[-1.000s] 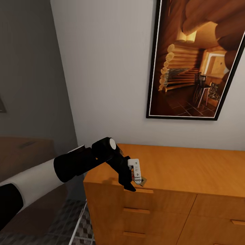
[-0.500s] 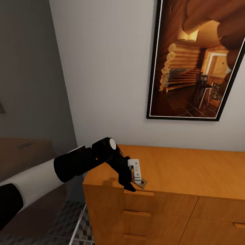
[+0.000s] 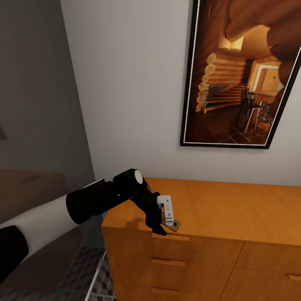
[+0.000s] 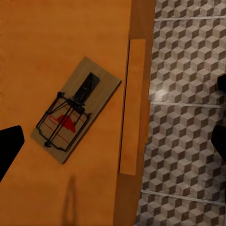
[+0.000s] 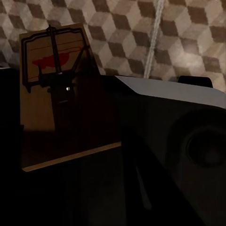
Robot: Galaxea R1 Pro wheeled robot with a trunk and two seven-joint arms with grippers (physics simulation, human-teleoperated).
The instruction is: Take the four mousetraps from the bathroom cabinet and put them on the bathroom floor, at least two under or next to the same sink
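Mousetrap, small flat tan wooden board with dark wire frame and red mark (image 4: 75, 109): lies flat and askew on the top of the long orange-brown wooden cabinet (image 3: 234, 211), close to its front edge, just beside a slim wooden bar handle (image 4: 132, 106). Left hand, black two-fingered (image 3: 164, 225): poised directly above this trap, fingers spread wide apart, one on each side, touching nothing. Second mousetrap of the same make (image 5: 59, 94): seen close before the right wrist camera, standing nearly on edge against dark robot parts; whether the right hand grips it cannot be told. Bathroom floor, brown, beige and white cube-pattern tiles (image 4: 188, 113): below the cabinet front. Black-framed picture of a log interior (image 3: 244, 73): on the white wall above the cabinet.
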